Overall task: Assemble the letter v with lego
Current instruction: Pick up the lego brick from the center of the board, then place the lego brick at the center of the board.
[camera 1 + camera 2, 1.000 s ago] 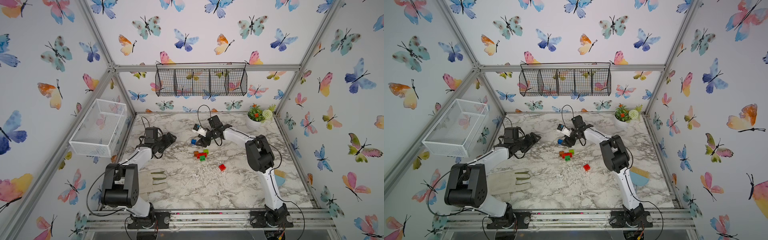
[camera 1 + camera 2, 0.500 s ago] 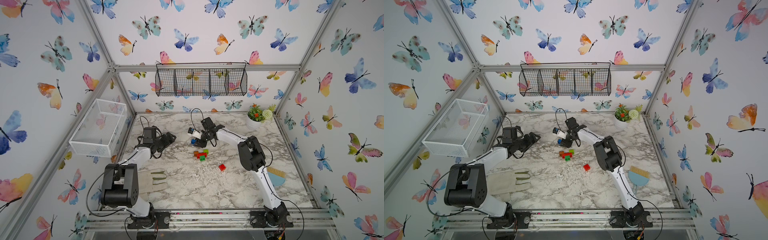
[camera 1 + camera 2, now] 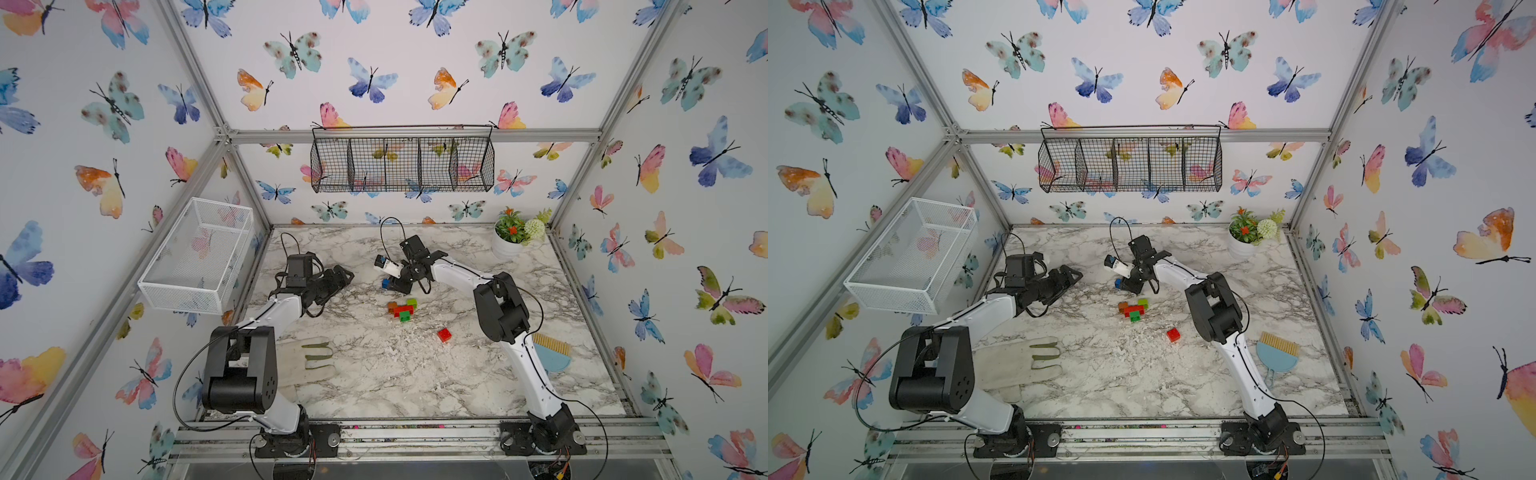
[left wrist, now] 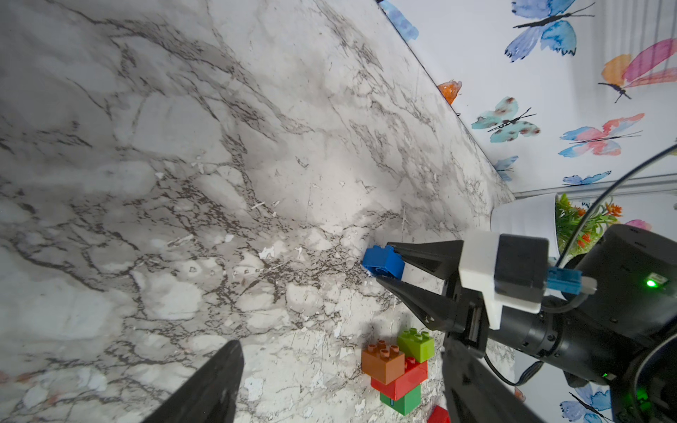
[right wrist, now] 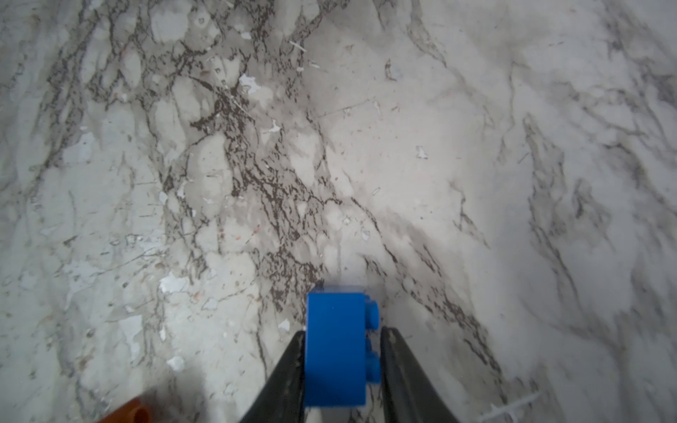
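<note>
In both top views the right claw (image 3: pixel 390 286) (image 3: pixel 1122 285) nips the blue brick (image 3: pixel 386 284), with the half-built letter v (image 3: pixel 402 309) lying near it. Left wrist view: the left claw (image 4: pixel 340 351) gapes wide, empty. Right wrist view: the jaws press both sides of that brick.

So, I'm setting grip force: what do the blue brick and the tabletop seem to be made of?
The blue brick: hard moulded plastic, smooth with a slight sheen; crisp edges and round studs show it. The tabletop: marble-patterned, matte; white flecks where the surface has chipped suggest a printed laminate or film rather than stone, though that is uncertain.
</note>
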You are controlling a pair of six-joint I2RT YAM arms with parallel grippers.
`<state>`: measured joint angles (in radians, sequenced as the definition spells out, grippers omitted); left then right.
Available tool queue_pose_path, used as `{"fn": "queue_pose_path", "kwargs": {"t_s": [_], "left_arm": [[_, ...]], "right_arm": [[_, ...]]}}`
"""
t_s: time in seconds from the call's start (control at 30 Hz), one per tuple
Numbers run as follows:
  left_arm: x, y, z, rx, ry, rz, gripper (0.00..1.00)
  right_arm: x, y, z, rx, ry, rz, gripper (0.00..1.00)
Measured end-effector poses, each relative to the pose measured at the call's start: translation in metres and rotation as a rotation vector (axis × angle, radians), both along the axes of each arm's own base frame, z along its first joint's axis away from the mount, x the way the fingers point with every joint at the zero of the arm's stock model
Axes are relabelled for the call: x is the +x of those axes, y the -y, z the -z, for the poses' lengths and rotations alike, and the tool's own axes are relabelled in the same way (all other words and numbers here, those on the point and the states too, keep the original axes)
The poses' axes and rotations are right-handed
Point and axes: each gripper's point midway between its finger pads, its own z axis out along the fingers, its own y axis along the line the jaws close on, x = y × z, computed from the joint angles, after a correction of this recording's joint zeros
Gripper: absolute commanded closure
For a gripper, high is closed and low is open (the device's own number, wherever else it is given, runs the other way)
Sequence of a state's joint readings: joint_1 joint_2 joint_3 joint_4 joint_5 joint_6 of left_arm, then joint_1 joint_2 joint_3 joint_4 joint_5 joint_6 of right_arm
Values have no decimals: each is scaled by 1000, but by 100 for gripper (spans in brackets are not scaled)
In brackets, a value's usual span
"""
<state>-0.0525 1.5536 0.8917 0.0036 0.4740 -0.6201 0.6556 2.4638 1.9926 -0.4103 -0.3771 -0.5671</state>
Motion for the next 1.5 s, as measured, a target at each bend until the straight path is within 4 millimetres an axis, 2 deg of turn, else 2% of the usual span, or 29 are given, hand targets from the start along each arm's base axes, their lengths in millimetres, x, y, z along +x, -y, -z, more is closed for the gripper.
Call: {"fn": "queue_pose_path", "kwargs": {"t_s": [0.3, 0.47, 0.57, 0.7, 0.77, 0.83, 0.93, 1.07, 1.23, 1.37, 1.5], "left_arm": [[-5, 0, 7, 18, -11, 10, 15], [-7, 7, 7, 23, -10, 33, 16], [-10, 16, 7, 24, -10, 57, 16], [-14, 29, 8, 27, -11, 92, 17], [-16, 34, 9, 27, -13, 105, 18], [-18, 41, 12, 29, -20, 125, 23], [-24, 54, 21, 34, -41, 161, 28], [-36, 74, 37, 47, -82, 222, 39], [-52, 92, 51, 63, -124, 282, 52], [-62, 92, 61, 75, -149, 299, 61], [-72, 91, 77, 90, -189, 315, 64]], "right_arm": [[5, 0, 0, 12, 35, 17, 80], [3, 15, -4, 4, 27, 61, 83], [-2, 34, -15, 10, 26, 89, 83], [-1, 75, -35, 13, 69, 124, 84], [-1, 93, -39, 3, 96, 120, 85], [-2, 113, -36, -21, 112, 113, 84], [-9, 128, -22, -46, 112, 74, 83], [-24, 128, -8, -50, 95, 9, 83], [-25, 120, -14, -22, 117, -38, 83], [-28, 115, -15, -2, 121, -76, 82], [-33, 113, -9, 2, 116, -116, 81]]}}
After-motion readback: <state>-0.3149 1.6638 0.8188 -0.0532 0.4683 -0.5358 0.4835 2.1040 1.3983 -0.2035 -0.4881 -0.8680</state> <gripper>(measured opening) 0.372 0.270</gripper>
